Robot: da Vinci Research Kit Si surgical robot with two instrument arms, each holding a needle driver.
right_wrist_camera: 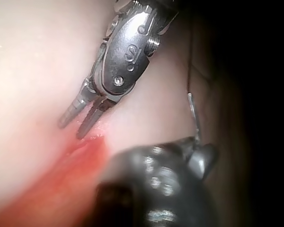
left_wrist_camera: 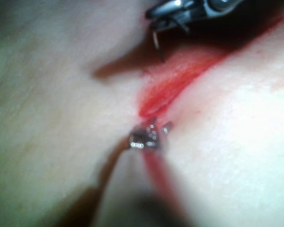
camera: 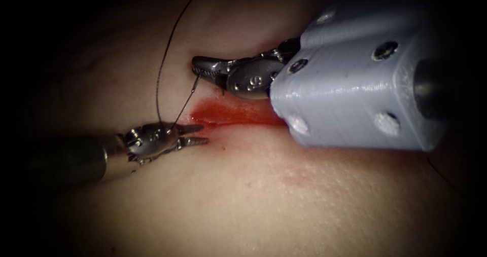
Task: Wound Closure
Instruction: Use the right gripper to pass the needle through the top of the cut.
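Right pincer (camera: pixel 199 64) clamped on needle (camera: pixel 195 85) near its swaged end, above the cut (camera: pixel 228 116); left pincer (camera: pixel 197 135) apart, empty, at cut's nine-o'clock edge.

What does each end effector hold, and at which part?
The right end effector holds the needle near its thread end, above the tissue, not in it. The left end effector is open and holds nothing.

Red fluid (camera: pixel 231 115) pooled along the cut (camera: pixel 197 119), spread as a bright streak, faint pink stain (camera: pixel 299 176) marked on the tissue (camera: pixel 243 211) near it, darkness left around the tissue's edges.
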